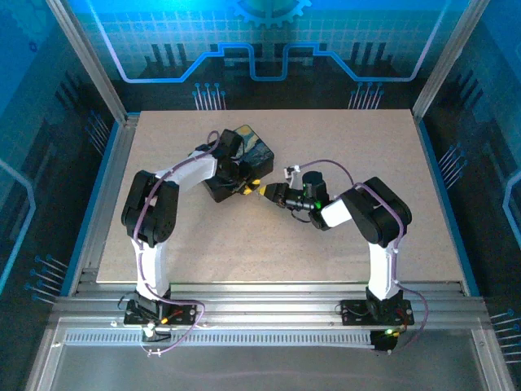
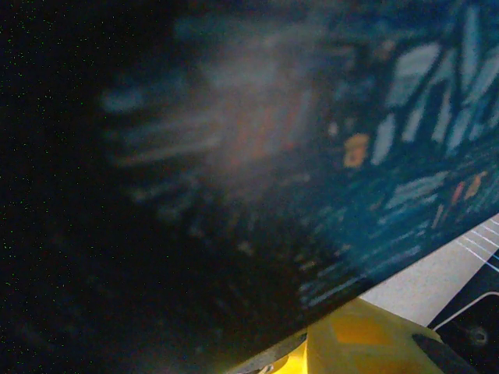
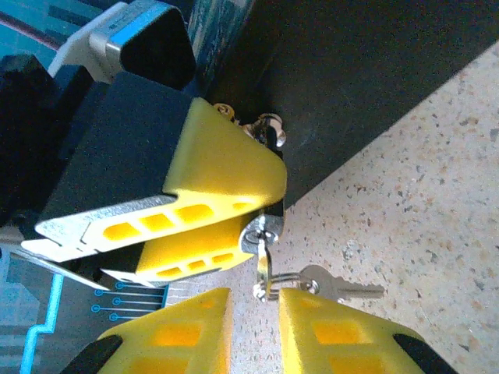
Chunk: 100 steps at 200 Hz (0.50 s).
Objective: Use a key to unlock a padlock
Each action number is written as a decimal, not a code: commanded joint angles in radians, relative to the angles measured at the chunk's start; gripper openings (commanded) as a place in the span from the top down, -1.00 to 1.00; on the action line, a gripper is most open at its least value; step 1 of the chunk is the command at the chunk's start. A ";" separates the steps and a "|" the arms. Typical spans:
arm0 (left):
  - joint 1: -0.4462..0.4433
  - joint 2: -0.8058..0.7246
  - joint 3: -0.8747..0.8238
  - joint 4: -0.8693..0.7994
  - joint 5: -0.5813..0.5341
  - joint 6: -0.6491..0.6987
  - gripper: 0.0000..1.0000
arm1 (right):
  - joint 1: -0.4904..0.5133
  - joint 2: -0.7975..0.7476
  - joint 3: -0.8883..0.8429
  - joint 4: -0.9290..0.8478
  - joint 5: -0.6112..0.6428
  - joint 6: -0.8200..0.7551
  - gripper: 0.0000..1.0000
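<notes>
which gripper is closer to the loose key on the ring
Right. The right gripper straddles the ring, key just beside it. The left gripper sits beyond, clamped on the padlock.

Bright polished metal is seen on the key (image 3: 343, 290); the table (image 3: 437, 195) is shown matt and speckled, the fingers (image 3: 335, 335) in smooth yellow plastic.

No words or numbers can be read anywhere (the box (image 1: 254, 145) has only blurry painted strokes, and the blue wall (image 1: 269, 49) at the back has line drawings and a gear shape, not letters).
</notes>
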 commanded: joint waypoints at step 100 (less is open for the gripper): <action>0.000 0.043 -0.030 -0.023 0.117 -0.035 1.00 | -0.006 0.066 0.052 0.033 0.006 0.029 0.73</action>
